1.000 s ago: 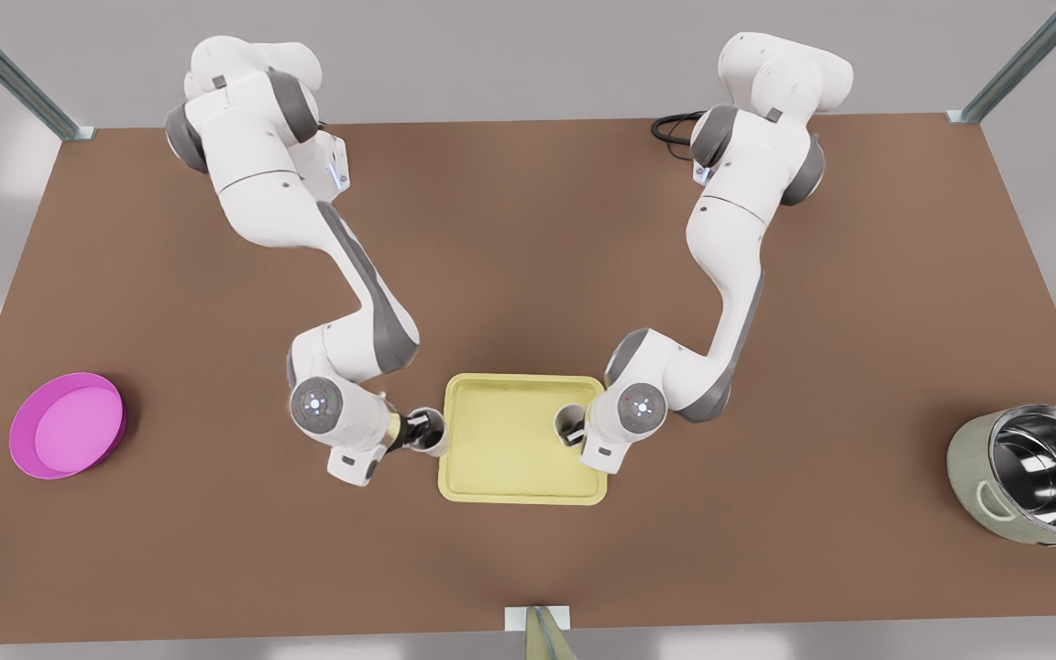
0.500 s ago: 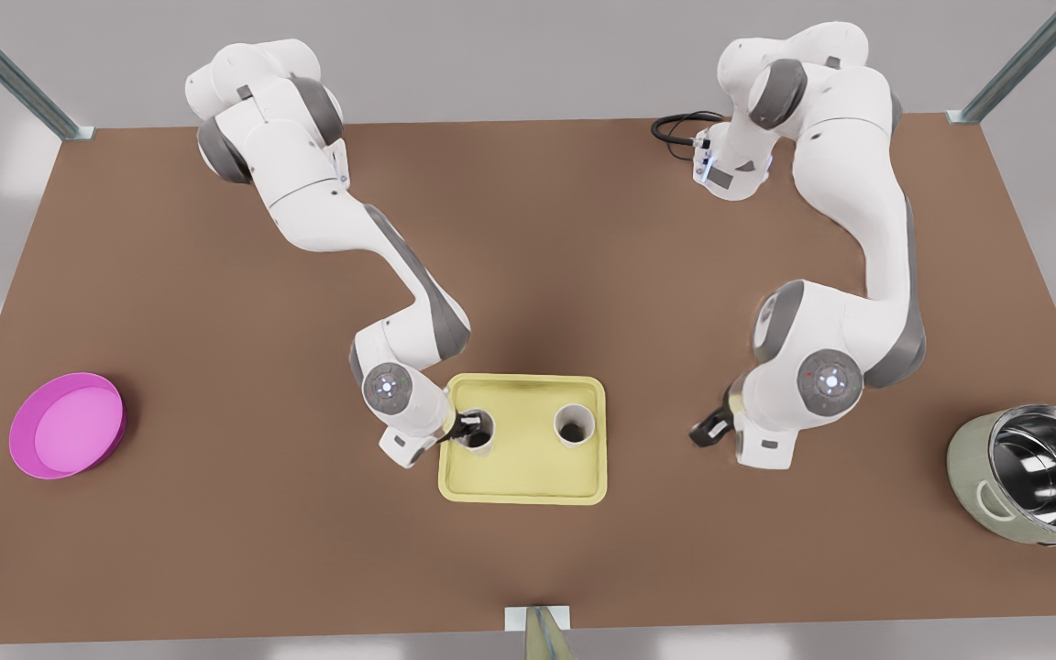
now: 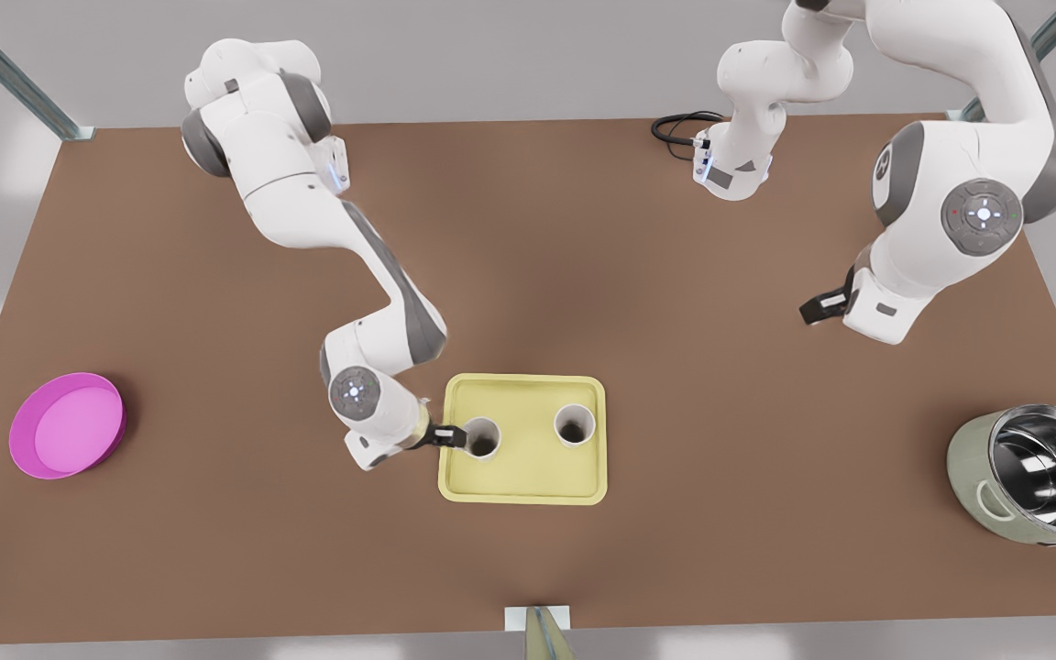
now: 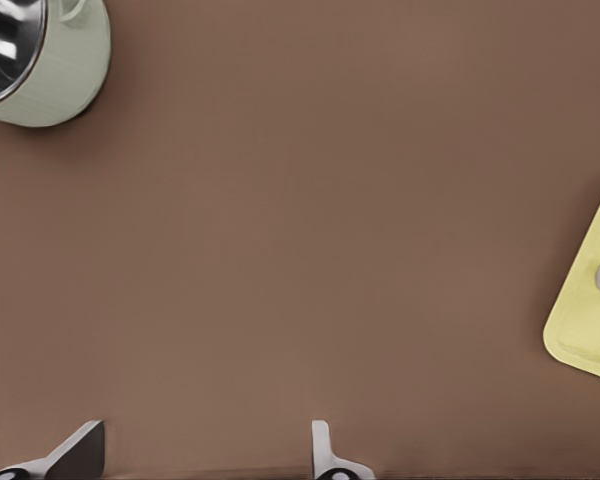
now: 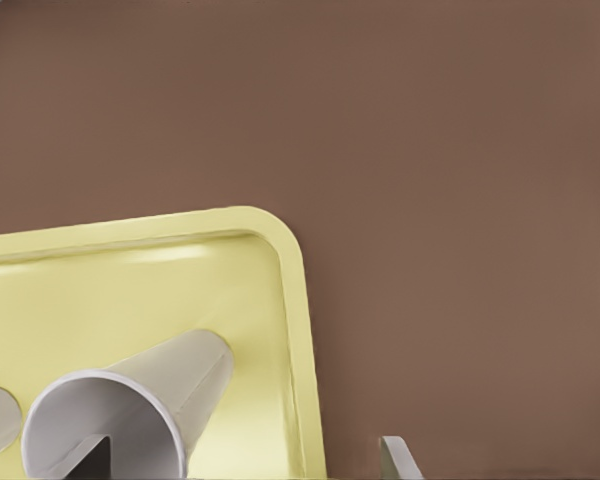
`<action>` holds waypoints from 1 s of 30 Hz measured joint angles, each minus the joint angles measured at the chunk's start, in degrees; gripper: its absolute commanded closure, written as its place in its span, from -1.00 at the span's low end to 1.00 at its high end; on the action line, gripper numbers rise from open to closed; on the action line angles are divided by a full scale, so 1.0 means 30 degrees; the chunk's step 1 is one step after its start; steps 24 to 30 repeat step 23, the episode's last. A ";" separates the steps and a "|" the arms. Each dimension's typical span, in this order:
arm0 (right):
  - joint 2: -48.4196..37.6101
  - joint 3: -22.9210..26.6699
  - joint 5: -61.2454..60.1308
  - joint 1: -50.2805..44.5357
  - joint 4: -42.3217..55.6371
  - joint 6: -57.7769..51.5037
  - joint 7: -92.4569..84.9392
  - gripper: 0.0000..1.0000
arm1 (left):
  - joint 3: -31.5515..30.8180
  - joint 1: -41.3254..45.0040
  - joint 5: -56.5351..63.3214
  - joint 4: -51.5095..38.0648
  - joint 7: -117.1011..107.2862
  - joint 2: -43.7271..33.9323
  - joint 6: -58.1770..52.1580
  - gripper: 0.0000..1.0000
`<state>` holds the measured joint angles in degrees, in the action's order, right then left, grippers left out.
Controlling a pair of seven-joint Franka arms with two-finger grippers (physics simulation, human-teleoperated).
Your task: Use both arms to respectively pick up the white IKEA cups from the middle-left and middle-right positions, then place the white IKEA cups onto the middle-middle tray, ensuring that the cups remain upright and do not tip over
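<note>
Front view, two white cups [image 3: 482, 437] [image 3: 575, 424] upright on yellow tray [image 3: 522, 481], right gripper [image 3: 448, 436] open just beside one cup's rim, left gripper [image 3: 819, 307] open, empty, well apart.

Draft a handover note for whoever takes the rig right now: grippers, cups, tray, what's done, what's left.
Left gripper: open, holding nothing, over bare table on the front view's right, well away from the tray.
Right gripper: open, right beside the first cup, at the tray's edge on the front view's left.
Cups: first cup and second cup both stand upright on the tray, apart from each other.
Done: both cups placed.
Left: probably just back the right gripper away without knocking the first cup.
</note>
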<state>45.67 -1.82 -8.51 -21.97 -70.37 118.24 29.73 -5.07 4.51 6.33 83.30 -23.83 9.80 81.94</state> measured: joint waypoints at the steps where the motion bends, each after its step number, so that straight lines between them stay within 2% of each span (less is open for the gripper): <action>1: 0.0007 0.0033 -0.0019 0.0826 -0.0027 -0.0405 -0.0295 -1.00 | 0.0017 -0.0045 -0.0147 -0.0064 0.0430 0.0002 -0.0180 -1.00; 5: 0.0220 0.0113 0.0475 0.5194 -0.0264 -0.1919 -0.2659 -1.00 | 0.0008 -0.1511 -0.1113 -0.0098 0.1952 0.1178 -0.0150 -1.00; 7: -0.0699 0.0514 0.1156 0.6072 -0.0342 -0.2916 -0.3772 -1.00 | -0.0040 -0.1507 -0.1339 -0.0085 0.2594 0.1354 -0.0057 -1.00; 12: -0.8165 0.1255 0.2667 0.6185 -0.3659 -0.6034 -0.5681 -1.00 | -0.0061 -0.1441 -0.1574 -0.0073 0.3919 0.1534 0.0126 -1.00; 15: -1.1131 0.1353 0.3068 0.6750 -0.4928 -0.7693 -0.6450 -1.00 | -0.0061 -0.1419 -0.1603 -0.0076 0.4555 0.1606 0.0200 -1.00; 17: -1.3242 0.1366 0.3193 0.7025 -0.7525 -0.7797 -0.6896 -1.00 | -0.0062 -0.1389 -0.1611 -0.0074 0.4923 0.1625 0.0235 -1.00; 30: -1.3109 0.1366 0.3172 0.7387 -0.6342 -0.8400 -0.8050 -1.00 | -0.0062 -0.1379 -0.1620 -0.0073 0.5810 0.1635 0.0339 -1.00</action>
